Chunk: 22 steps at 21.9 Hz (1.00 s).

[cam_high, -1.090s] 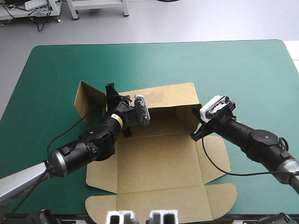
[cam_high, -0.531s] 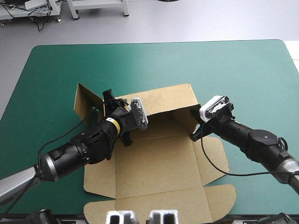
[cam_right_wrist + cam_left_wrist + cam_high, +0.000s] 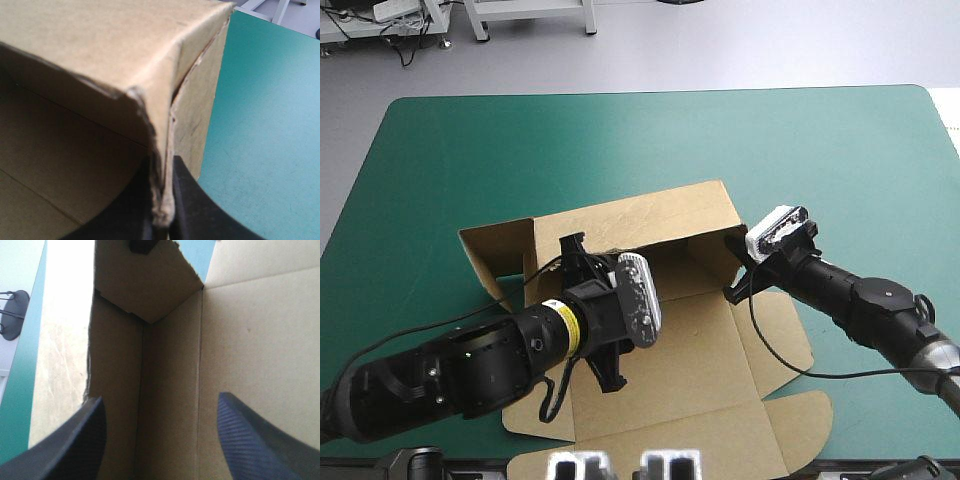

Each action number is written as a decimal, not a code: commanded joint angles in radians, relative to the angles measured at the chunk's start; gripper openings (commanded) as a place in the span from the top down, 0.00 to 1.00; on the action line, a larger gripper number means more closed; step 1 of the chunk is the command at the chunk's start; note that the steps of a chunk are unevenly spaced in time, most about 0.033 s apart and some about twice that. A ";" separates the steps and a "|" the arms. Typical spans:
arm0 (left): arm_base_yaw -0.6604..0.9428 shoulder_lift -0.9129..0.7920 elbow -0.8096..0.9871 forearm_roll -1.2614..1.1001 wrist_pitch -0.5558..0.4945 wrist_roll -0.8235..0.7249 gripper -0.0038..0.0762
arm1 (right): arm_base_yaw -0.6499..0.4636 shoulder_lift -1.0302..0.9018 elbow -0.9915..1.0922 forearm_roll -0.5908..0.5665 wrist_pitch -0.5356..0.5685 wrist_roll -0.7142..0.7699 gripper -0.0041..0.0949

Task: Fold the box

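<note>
High view: above, behind, looking down over table [image 3: 820, 140]. 2 wrist views: close-up; all 3 share box [image 3: 660, 215].

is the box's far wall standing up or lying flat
Up: the box has its far wall raised, the right claw shut on its corner.

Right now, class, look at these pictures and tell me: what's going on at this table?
Two robot arms are folding a flat-cut brown cardboard box on the teal-green table cover. The right gripper is shut on the box's raised far-right corner, holding that wall upright. The left gripper hangs open over the box's base, its black fingers apart, pointing towards that same corner. The near flaps lie flat.
</note>
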 commanded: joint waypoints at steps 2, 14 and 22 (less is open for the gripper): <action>-0.012 -0.031 -0.203 -0.009 0.070 -0.006 0.55 | 0.002 -0.022 -0.031 0.071 0.016 0.002 0.98; 0.745 -0.024 -0.426 -0.194 0.170 0.139 0.94 | 0.002 -0.071 -0.069 -0.377 0.054 0.395 0.98; 1.433 0.004 -0.367 -0.733 0.099 0.401 0.94 | -0.010 -0.073 -0.467 -1.315 0.553 1.211 0.98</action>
